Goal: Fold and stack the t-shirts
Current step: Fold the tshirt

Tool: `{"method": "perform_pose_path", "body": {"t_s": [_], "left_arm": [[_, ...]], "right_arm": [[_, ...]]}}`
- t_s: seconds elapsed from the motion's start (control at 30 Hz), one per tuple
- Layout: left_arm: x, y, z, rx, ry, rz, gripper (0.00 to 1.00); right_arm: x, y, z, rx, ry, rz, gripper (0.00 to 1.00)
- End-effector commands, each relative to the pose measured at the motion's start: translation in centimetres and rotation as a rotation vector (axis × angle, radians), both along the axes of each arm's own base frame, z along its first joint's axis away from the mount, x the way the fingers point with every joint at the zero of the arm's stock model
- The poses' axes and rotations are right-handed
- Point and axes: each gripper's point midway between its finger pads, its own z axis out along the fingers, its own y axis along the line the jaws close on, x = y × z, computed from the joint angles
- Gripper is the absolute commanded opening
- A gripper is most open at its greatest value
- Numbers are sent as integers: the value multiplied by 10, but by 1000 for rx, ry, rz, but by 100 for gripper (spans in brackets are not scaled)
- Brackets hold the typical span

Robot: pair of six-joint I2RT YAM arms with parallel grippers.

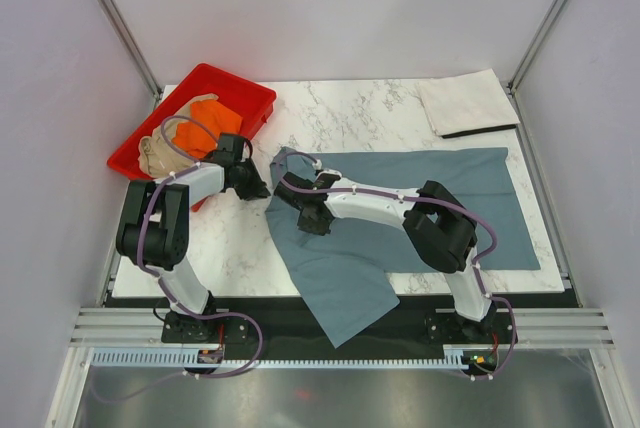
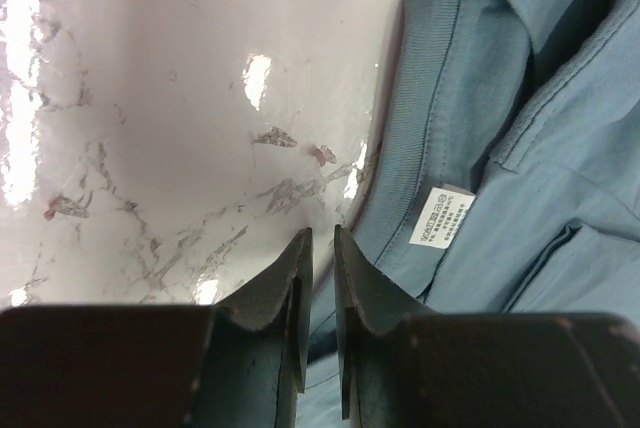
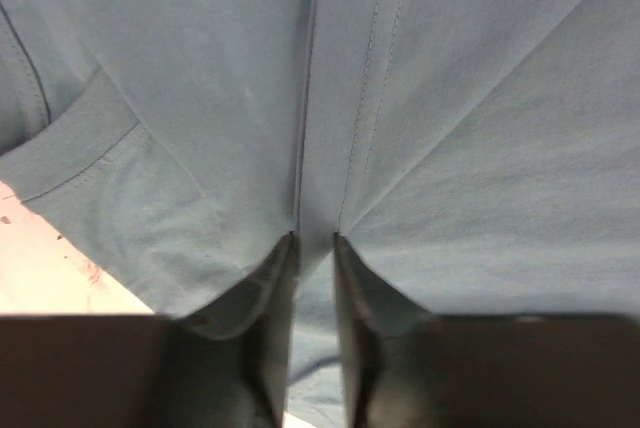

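A slate blue-grey t-shirt [image 1: 420,198] lies spread across the marble table [image 1: 340,113], and one part hangs over the near edge. My left gripper [image 1: 255,188] is at the shirt's left edge. In the left wrist view its jaws [image 2: 322,233] stand nearly together on the collar's rim [image 2: 420,118], beside a white label [image 2: 440,216]. My right gripper [image 1: 308,216] sits just right of it on the same shirt. Its jaws [image 3: 314,238] pinch a ridge of blue fabric [image 3: 450,98], with creases running to the tips. An orange t-shirt [image 1: 215,116] and a tan one [image 1: 160,153] lie bunched in the tray.
The red plastic tray [image 1: 250,93] stands at the back left corner, close behind my left arm. A folded off-white t-shirt [image 1: 465,103] lies at the back right corner. Metal frame posts and pale walls close in the table on both sides.
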Motion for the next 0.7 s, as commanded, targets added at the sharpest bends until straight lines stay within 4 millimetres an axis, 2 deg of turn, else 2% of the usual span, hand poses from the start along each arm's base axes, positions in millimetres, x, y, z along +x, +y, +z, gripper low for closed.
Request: {"method": "perform_pose_path", "body": {"t_s": [0.0, 0.03, 0.07, 0.17, 0.3, 0.43, 0.67], "left_arm": [[9, 8, 9, 52, -24, -15, 21], [9, 7, 19, 46, -43, -16, 21], [11, 7, 25, 42, -60, -18, 21], [17, 0, 47, 4, -113, -34, 21], [25, -15, 56, -76, -114, -51, 19], [33, -19, 47, -81, -93, -57, 16], [48, -22, 22, -57, -55, -48, 12]], "right_arm": [[0, 3, -1, 14, -8, -6, 26], [0, 3, 0, 15, -13, -4, 22], [1, 2, 3, 17, -20, -4, 12], [2, 1, 5, 21, -32, -4, 0], [1, -1, 6, 24, -38, -4, 0], [3, -5, 9, 14, -53, -2, 0], [11, -13, 33, 14, -129, -4, 0]]}}
